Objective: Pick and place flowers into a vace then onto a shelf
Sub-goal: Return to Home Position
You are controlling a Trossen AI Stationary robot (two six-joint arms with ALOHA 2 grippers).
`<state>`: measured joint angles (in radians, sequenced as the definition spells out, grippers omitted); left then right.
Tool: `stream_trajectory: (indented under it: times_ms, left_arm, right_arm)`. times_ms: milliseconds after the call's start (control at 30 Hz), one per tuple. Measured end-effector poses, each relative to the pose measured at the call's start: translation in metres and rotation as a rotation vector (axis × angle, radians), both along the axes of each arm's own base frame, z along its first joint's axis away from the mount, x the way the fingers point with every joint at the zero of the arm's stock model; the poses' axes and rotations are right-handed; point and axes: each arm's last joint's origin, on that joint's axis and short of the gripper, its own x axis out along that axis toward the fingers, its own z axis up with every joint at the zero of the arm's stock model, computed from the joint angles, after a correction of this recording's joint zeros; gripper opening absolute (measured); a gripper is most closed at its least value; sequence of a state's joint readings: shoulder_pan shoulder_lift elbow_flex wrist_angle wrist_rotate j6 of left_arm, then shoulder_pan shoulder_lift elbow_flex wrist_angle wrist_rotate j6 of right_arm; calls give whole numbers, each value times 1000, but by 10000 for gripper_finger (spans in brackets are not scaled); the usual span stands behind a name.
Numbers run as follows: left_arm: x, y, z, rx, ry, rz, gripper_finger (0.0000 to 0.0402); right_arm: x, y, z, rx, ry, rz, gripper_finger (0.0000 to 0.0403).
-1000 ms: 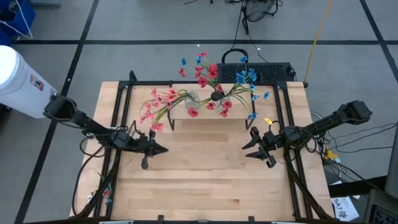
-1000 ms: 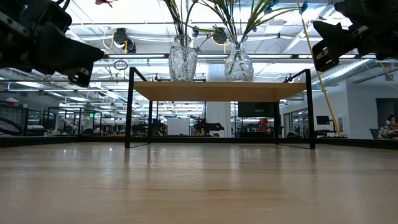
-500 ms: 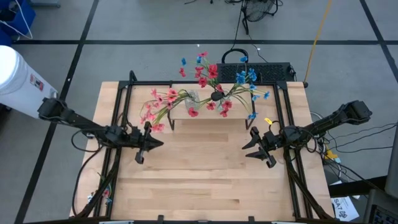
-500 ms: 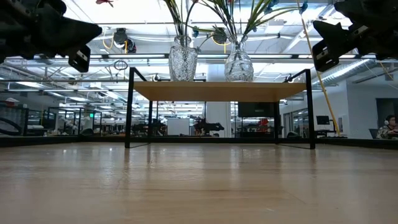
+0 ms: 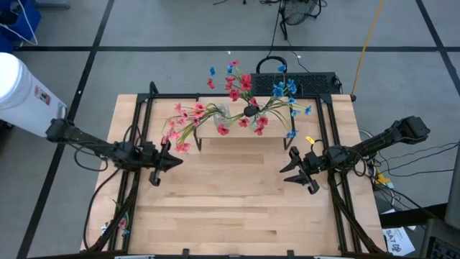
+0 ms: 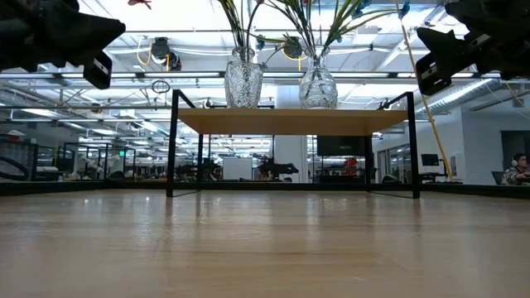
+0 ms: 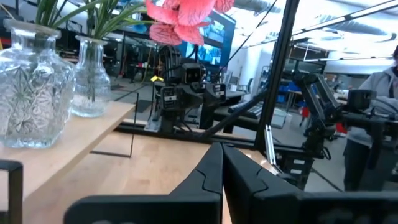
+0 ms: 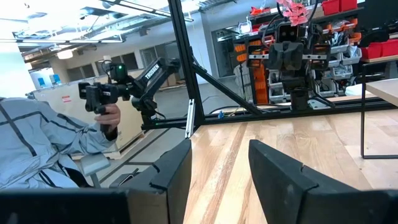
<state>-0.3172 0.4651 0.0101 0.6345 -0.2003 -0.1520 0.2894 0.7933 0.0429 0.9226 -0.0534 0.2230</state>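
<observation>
The flowers stand in two clear glass vases [image 6: 244, 81] [image 6: 318, 84] on the low light-wood shelf [image 6: 290, 121] at the table's far side. In the high view the pink spray [image 5: 180, 128] leans left, with red [image 5: 241, 86] and blue [image 5: 284, 90] blossoms over the shelf [image 5: 277, 124]. My left gripper [image 5: 172, 161] hangs shut and empty over the table, left of and nearer than the shelf. Its wrist view shows the vases [image 7: 30, 93] on the board and pink blossoms [image 7: 185, 15] overhead. My right gripper [image 5: 287, 169] is open and empty, to the right of the shelf and nearer than it.
A black metal frame [image 5: 136, 144] runs along the table's sides. Bare wooden tabletop [image 5: 230, 194] lies between the two grippers and toward the near edge. A person in a grey jacket [image 8: 37, 149] stands beyond the table's near edge, holding a controller.
My left gripper has drawn back toward the table's left edge and risen a little, staying shut. The right arm, the vases and the flowers have kept still.
</observation>
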Motion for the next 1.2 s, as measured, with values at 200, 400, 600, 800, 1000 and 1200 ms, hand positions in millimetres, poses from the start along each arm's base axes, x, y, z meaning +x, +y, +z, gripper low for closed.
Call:
stream_trajectory:
  times_ms: [200, 400, 600, 800, 1000, 1200]
  left_arm:
    - [-6, 2, -1, -10, 20, -2, 8]
    - [-11, 4, -4, 0, 49, -1, 8]
    - [-13, 5, -7, 6, 84, 9, 7]
    - [-13, 5, -8, 18, 92, 12, 4]
    - [-13, 5, -14, 42, 153, 13, 24]
    - [-13, 6, -20, 59, 205, 51, 50]
  right_arm:
    - [0, 0, 0, 0, 0, 0, 150]
    - [0, 0, 0, 0, 0, 0, 150]
    - [0, 0, 0, 0, 0, 0, 151]
    - [0, 0, 0, 0, 0, 0, 150]
    - [0, 0, 0, 0, 0, 0, 150]
    - [0, 0, 0, 0, 0, 0, 150]
